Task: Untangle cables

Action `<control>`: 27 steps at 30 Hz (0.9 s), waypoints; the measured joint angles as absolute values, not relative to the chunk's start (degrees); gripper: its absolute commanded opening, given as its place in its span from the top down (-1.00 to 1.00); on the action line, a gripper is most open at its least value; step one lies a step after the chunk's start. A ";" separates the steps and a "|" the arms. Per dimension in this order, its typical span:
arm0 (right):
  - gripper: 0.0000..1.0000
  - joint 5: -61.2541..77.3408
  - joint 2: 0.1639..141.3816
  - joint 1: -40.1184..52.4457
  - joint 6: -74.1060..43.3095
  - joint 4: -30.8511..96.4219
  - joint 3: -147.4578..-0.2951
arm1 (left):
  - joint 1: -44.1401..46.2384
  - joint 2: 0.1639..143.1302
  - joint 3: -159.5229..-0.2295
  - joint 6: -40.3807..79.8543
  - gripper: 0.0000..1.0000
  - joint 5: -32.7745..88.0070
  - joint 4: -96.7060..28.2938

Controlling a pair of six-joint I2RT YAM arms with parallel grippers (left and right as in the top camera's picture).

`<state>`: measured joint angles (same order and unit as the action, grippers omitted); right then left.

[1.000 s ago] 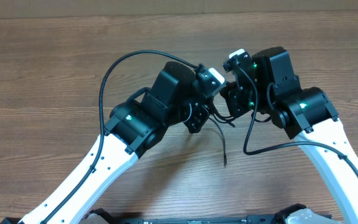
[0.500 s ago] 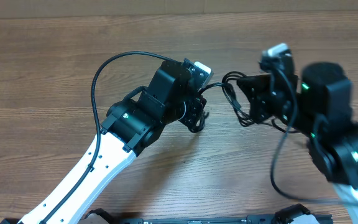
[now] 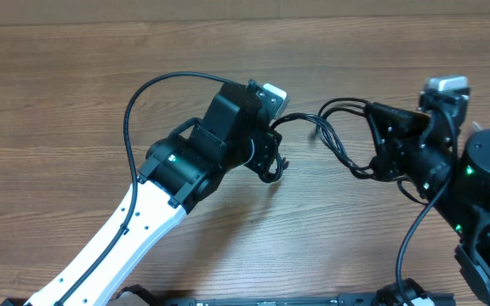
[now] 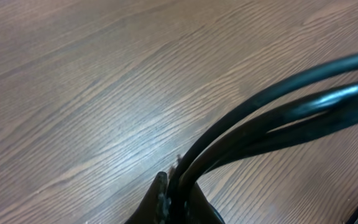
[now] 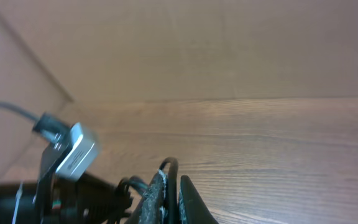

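While above the brown wood-grain table [image 3: 66, 76], pinching thin black cables [image 3: 340, 146] in both left gripper [image 3: 270, 166] and right gripper [image 3: 381, 161].

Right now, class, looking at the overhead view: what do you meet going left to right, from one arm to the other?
The left arm → left gripper, shut on the cables → cables strung across the gap → right gripper, shut on them too → right arm.

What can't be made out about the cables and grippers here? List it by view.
Overhead: plugs and grip points of the cables, hidden under both wrists.
Left wrist: cables blurred close up, cut by the right edge; left gripper mostly below frame.
Right wrist: right gripper cut by the bottom edge, its fingers covering the cables.
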<state>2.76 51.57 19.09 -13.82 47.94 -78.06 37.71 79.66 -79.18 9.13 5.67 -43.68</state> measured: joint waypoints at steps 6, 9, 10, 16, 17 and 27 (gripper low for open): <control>0.92 -2.04 51.48 19.11 -19.77 47.97 -78.06 | 37.71 79.66 -79.18 9.13 0.92 4.40 -45.12; 0.92 -4.38 51.48 19.11 -21.58 47.99 -78.06 | 37.50 79.66 -79.18 9.15 0.91 3.77 -45.52; 0.92 -4.97 51.48 19.11 -22.11 47.97 -78.06 | 37.41 79.66 -79.18 9.15 0.92 3.66 -45.52; 0.92 -9.78 51.44 19.11 -25.52 49.45 -78.06 | 37.12 79.66 -79.18 9.52 0.92 1.98 -45.95; 0.92 -11.20 51.42 19.11 -26.00 50.11 -78.06 | 37.08 79.66 -79.18 9.52 0.91 1.39 -46.17; 0.92 -19.38 51.37 19.11 -28.53 55.16 -78.06 | 35.73 79.66 -79.18 9.61 0.92 0.21 -46.89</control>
<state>-19.38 51.37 19.11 -28.53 55.16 -78.06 35.73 79.66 -79.18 9.61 0.21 -46.89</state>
